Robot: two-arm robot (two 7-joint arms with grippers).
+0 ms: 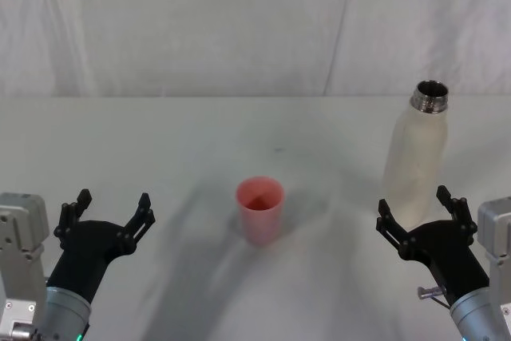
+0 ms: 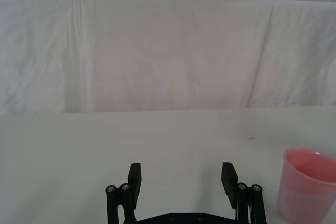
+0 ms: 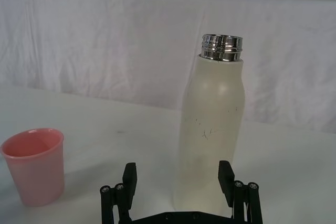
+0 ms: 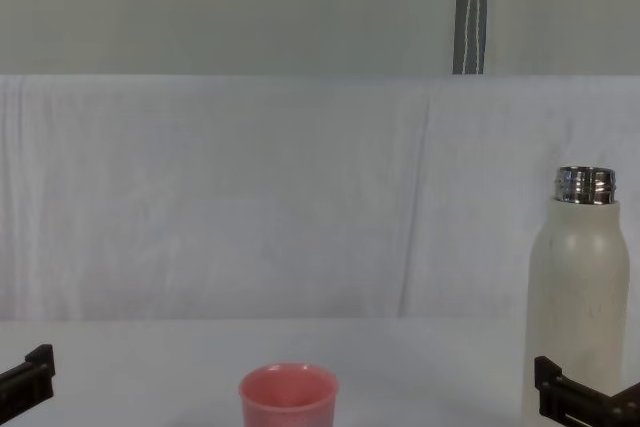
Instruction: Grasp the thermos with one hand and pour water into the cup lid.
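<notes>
The cream-white thermos [image 1: 416, 156] stands upright at the table's right, its steel neck uncapped; I see it also in the right wrist view [image 3: 211, 129] and chest view [image 4: 578, 297]. The pink cup lid [image 1: 259, 209] stands upright near the table's middle [image 3: 34, 165] [image 2: 307, 184] [image 4: 288, 397]. My right gripper [image 1: 421, 204] is open just in front of the thermos, its jaws short of the bottle. Open too, my left gripper [image 1: 112, 204] hovers at the near left with nothing between its jaws [image 2: 181, 178].
A white cloth [image 1: 200, 149] covers the table, and a white draped backdrop [image 4: 250, 197] rises behind it. Bare cloth lies between the cup lid and the thermos and all around the left gripper.
</notes>
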